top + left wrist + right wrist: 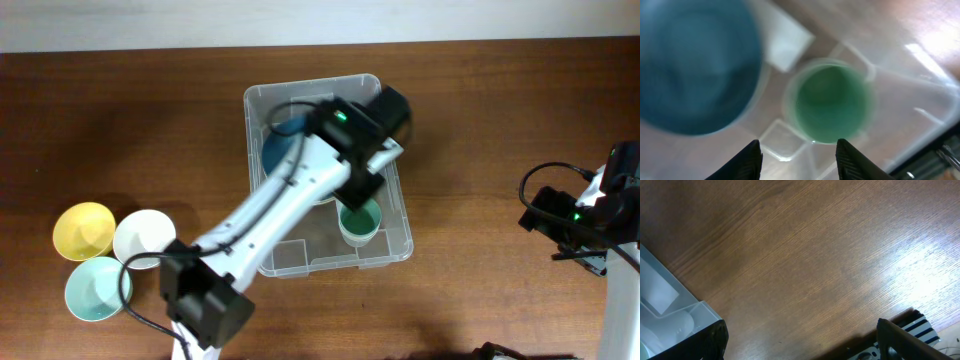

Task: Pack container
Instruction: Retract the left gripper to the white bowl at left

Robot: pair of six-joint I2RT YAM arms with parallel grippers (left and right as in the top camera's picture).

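The clear container [392, 250] stands mid-table and holds a blue bowl [282, 143] at its far left and a green bowl [359, 221] at its near right. My left gripper [362, 186] is open and empty over the container, just above the green bowl. In the left wrist view its fingers [799, 159] are spread, with the green bowl [832, 104] ahead, the blue bowl [695, 65] to the left and the white label [786, 42] on the base. My right gripper [575, 228] is open and empty over bare table at the right, shown in its wrist view [802, 337].
A yellow bowl [83, 230], a white bowl [144, 238] and a pale teal bowl [97, 289] sit together at the near left of the wooden table. A grey-white box corner [665, 307] shows at the left edge of the right wrist view.
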